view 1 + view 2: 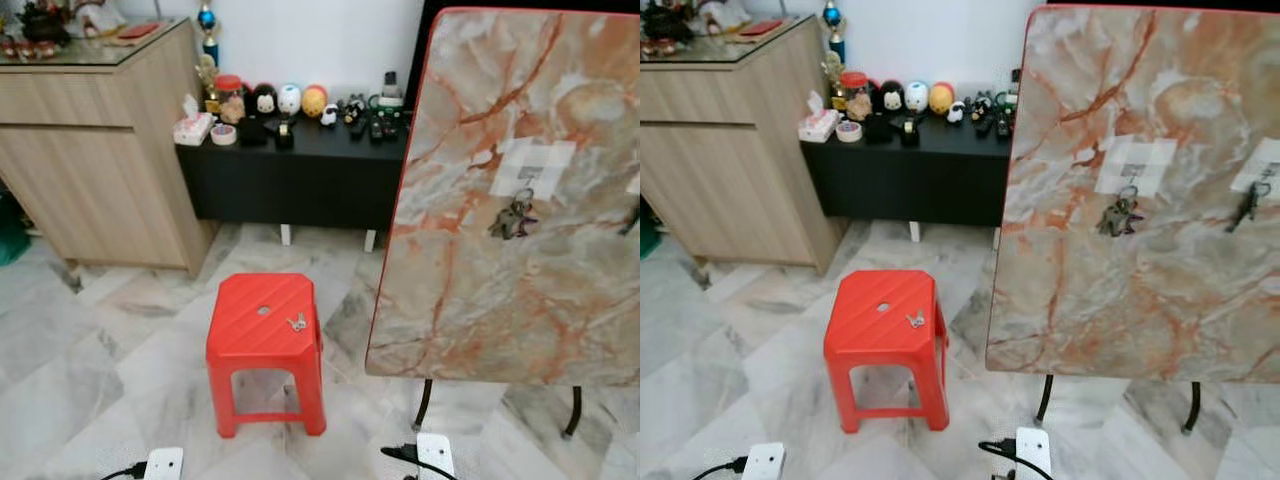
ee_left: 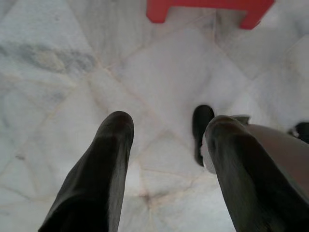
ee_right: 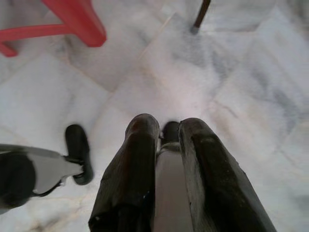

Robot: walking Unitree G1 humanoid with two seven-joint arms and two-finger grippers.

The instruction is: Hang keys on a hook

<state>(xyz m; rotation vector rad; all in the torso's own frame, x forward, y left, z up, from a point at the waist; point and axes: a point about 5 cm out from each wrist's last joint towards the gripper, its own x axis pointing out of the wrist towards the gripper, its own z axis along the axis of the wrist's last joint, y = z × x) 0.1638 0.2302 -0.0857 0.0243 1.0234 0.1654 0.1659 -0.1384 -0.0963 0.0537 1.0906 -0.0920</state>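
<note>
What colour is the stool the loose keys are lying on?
The stool is bright red, with the keys on its seat; clearest in the left eye view.

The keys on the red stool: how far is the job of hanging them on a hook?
Two bunches of keys already hang on hooks on the marble board. Nothing is in hand: the left gripper is open and the right gripper nearly shut, both pointing at the floor. The small keys lie on the red stool, not yet picked up or hung.
</note>
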